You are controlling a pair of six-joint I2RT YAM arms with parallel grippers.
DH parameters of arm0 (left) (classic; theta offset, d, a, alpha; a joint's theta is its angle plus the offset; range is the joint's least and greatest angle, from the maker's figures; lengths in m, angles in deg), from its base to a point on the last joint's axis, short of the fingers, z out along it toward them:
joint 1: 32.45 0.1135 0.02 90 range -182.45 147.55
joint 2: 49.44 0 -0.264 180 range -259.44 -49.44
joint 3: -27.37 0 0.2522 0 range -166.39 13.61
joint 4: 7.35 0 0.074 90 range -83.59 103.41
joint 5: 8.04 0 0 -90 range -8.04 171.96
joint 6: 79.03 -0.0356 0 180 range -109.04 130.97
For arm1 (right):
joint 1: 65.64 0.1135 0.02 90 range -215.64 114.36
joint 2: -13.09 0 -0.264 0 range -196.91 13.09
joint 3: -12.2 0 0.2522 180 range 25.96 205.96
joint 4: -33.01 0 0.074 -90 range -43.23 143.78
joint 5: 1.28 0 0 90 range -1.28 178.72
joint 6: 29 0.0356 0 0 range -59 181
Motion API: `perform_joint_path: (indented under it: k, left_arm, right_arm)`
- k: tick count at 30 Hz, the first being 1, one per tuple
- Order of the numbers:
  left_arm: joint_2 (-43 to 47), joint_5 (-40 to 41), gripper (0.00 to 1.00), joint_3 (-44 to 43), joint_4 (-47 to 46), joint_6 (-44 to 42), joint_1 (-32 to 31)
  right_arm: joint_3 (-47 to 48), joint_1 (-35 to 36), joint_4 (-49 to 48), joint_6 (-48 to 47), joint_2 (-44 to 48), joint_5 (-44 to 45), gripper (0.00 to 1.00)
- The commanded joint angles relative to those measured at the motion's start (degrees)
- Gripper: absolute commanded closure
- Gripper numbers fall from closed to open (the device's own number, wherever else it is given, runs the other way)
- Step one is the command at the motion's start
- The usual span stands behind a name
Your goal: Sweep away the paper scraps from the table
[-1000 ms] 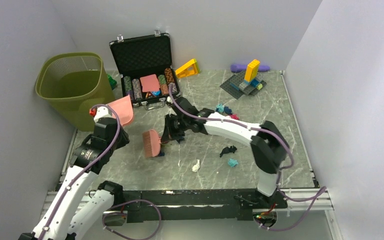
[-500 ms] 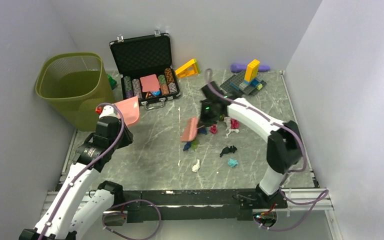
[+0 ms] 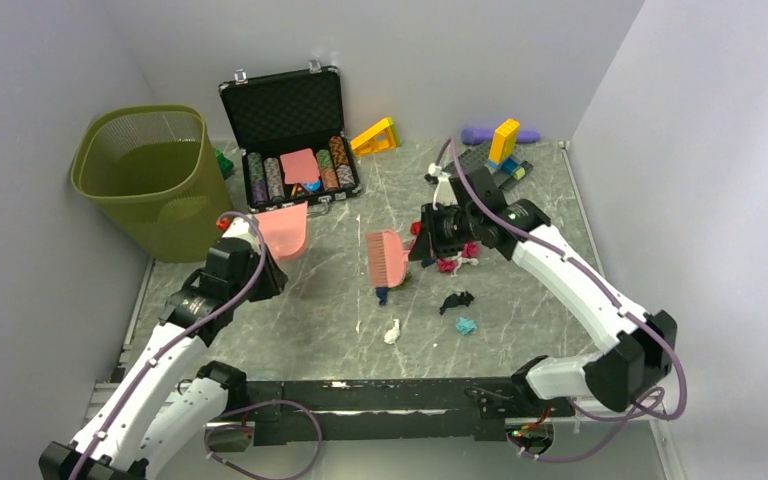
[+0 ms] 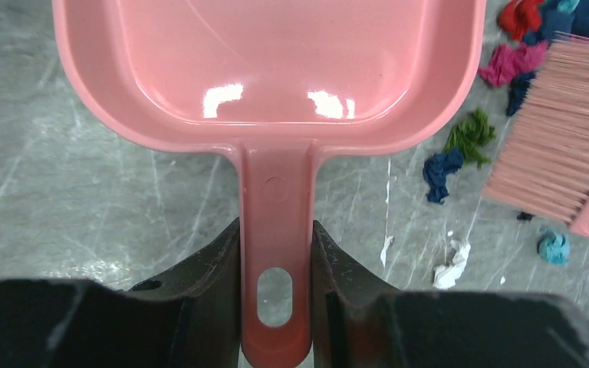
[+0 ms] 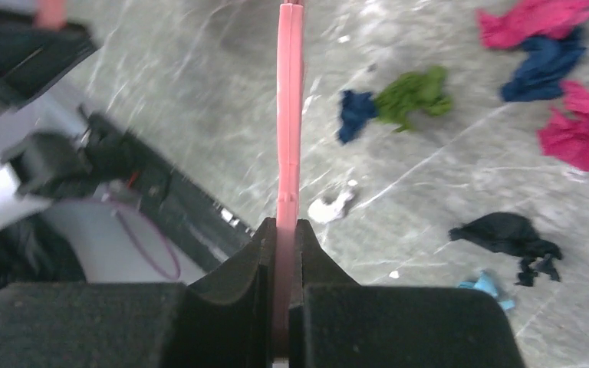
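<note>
Setting: white-walled booth; veined grey-green table (image 3: 310,320); bin (image 3: 145,175) far left.
Left gripper (image 4: 276,238): clenched on the handle of the pan (image 4: 268,69). Pan empty, left of centre; cannot tell whether its lip touches the table.
Right gripper (image 5: 287,230): clamped on the handle of the brush (image 3: 388,258); bristles at table centre.
Scraps (image 3: 455,262): all on the table. Pink and red ones bunch just right of the brush; a blue and a green one sit by the bristles; black, teal and white ones lie nearer, apart.
Change: within the last second the brush went from left of centre back right to the pile; the pan edged right.
Meaning: likely a reset for a fresh stroke; nothing collected yet.
Next: brush probably must get right of the pile, then sweep left into the pan.
</note>
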Motion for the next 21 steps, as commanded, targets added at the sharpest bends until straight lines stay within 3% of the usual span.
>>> perform_joint_path:
  k: [1,9,15,21]
  left_arm:
    - [-0.78,-1.43,0.92,0.91,-4.46,0.07,-2.15]
    - [-1.23,-1.87,0.92,0.68,-5.91,0.66,-2.47]
    - [-1.14,-2.14,0.92,1.50,-5.78,0.65,-2.55]
    - [-0.71,-3.67,0.92,3.17,-7.29,1.81,-2.98]
  right_arm:
    - [-2.33,3.84,-0.70,-5.96,4.08,-12.15,1.00]
    - [-4.29,20.40,6.21,-5.06,-3.02,0.40,1.00]
    - [0.93,20.42,15.75,-2.91,-11.40,19.73,1.00]
    - [10.42,11.89,23.50,0.21,-14.07,36.11,1.00]
